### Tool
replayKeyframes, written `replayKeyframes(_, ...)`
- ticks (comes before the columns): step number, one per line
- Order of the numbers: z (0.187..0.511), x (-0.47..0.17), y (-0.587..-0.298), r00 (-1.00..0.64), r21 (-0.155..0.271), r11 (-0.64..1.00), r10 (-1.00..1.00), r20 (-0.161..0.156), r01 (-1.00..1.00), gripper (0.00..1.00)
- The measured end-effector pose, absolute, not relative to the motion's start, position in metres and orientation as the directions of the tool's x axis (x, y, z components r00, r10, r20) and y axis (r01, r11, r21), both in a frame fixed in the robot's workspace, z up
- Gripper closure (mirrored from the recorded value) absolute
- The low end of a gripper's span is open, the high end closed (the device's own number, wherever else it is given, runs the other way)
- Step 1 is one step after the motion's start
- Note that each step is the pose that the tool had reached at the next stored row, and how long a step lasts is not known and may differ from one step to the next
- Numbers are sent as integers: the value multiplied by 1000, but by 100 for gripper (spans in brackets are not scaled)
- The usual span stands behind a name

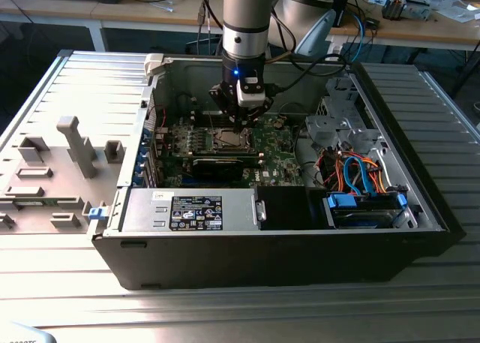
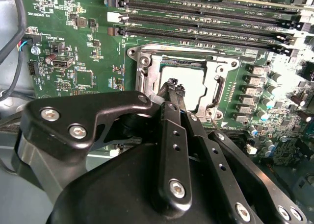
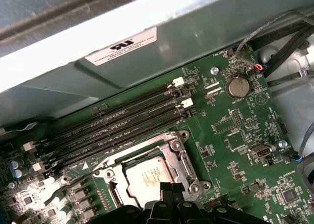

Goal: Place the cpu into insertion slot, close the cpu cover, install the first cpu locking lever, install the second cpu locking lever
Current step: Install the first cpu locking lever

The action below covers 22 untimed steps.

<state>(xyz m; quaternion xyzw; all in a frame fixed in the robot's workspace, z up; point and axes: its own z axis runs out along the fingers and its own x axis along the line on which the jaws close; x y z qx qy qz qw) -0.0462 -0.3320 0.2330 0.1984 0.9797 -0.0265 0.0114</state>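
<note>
The cpu (image 2: 195,81) lies flat in the insertion slot (image 2: 143,62), its silver face showing through the window of the cpu cover (image 2: 222,69), which lies down over it. My gripper (image 2: 175,85) hovers right over the cpu's edge, its black fingers (image 2: 169,116) pressed together with nothing between them. The first wrist view shows the cpu (image 3: 146,172), the cover (image 3: 180,158) and my gripper (image 3: 171,188) at the socket's near side. A wire lever (image 3: 64,188) sticks out beside the socket. In the exterior view my gripper (image 1: 241,119) hangs just above the socket (image 1: 231,138).
Long memory slots (image 2: 206,18) run beside the socket. The open computer case holds a labelled silver-grey power-supply box (image 1: 191,208), a blue drive bay (image 1: 365,208) and orange and blue cables (image 1: 352,166). A grey fixture tray (image 1: 67,155) lies on the exterior view's left.
</note>
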Motion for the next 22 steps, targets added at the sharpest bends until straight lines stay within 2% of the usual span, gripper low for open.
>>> replayKeyframes(22,233,-46,-332,-925,-47,924,378,-33,379,89)
